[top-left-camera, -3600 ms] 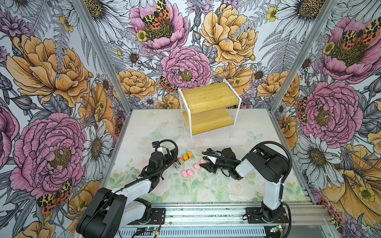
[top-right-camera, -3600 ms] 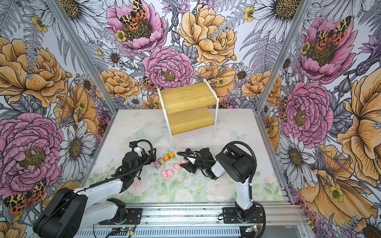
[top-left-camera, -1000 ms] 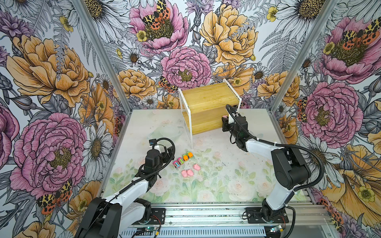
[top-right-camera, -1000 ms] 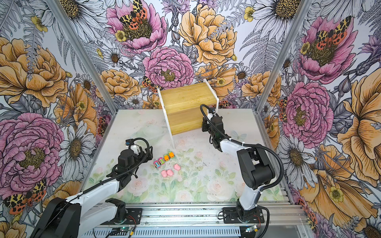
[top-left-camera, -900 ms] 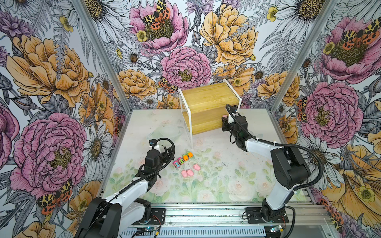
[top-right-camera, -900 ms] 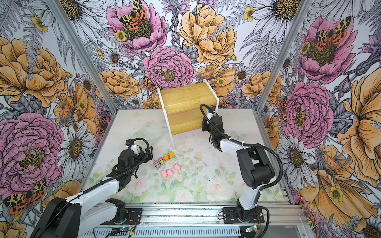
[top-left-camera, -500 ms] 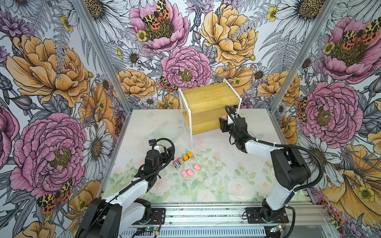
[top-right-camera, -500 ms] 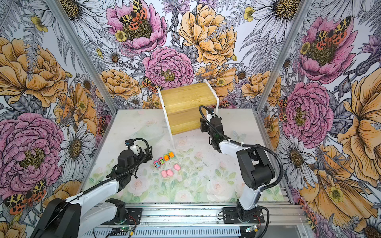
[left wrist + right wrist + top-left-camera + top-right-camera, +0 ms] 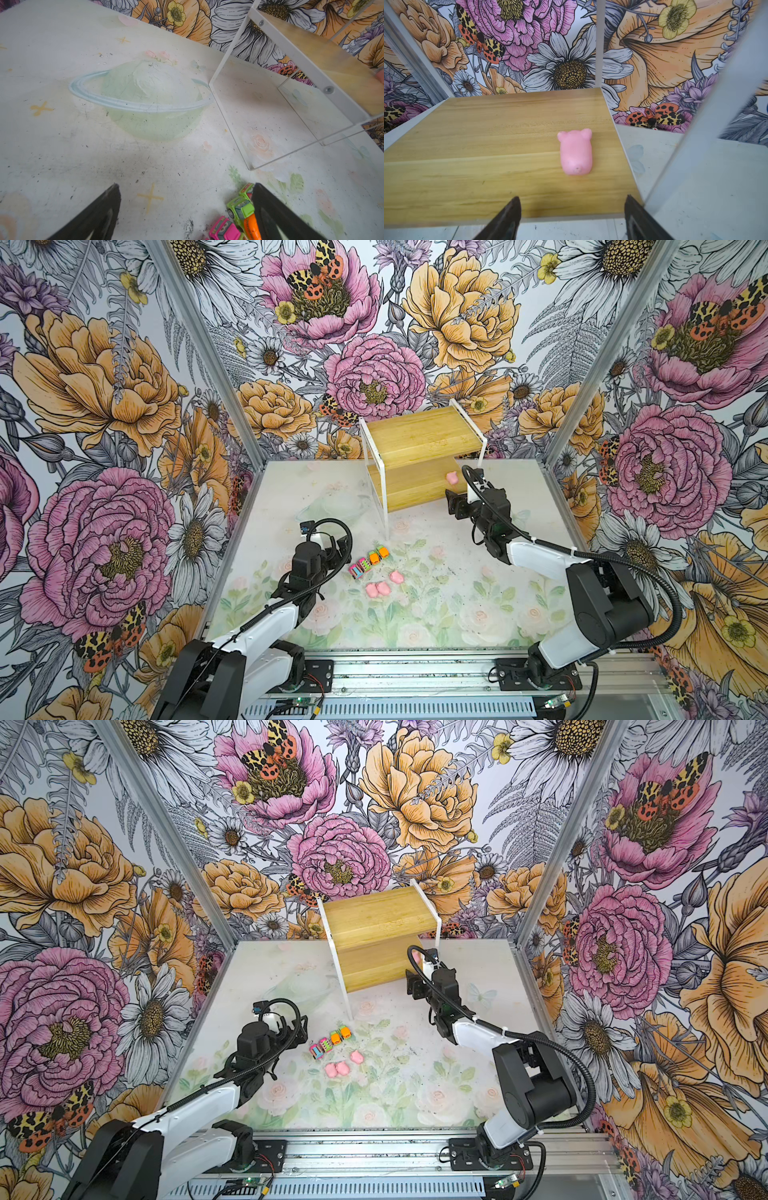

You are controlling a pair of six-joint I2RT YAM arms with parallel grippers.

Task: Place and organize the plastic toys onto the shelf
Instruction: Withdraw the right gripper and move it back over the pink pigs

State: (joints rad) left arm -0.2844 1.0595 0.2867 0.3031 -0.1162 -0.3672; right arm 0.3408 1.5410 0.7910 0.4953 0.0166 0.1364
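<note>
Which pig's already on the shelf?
The pig on the shelf, lower board, right end, before the right end effector. The other three pigs lie on the table.

The shelf (image 9: 419,439) has two stepped boards of light bamboo in a thin white frame and stands at the back of the worktop (image 9: 436,614). One pink pig (image 9: 451,477) lies on the lower board, near its right end. Three more pigs (image 9: 383,588) lie close together on the worktop. Just behind them, two pink cars (image 9: 356,571) and two orange-and-green cars (image 9: 374,558) make one slanted row.
</note>
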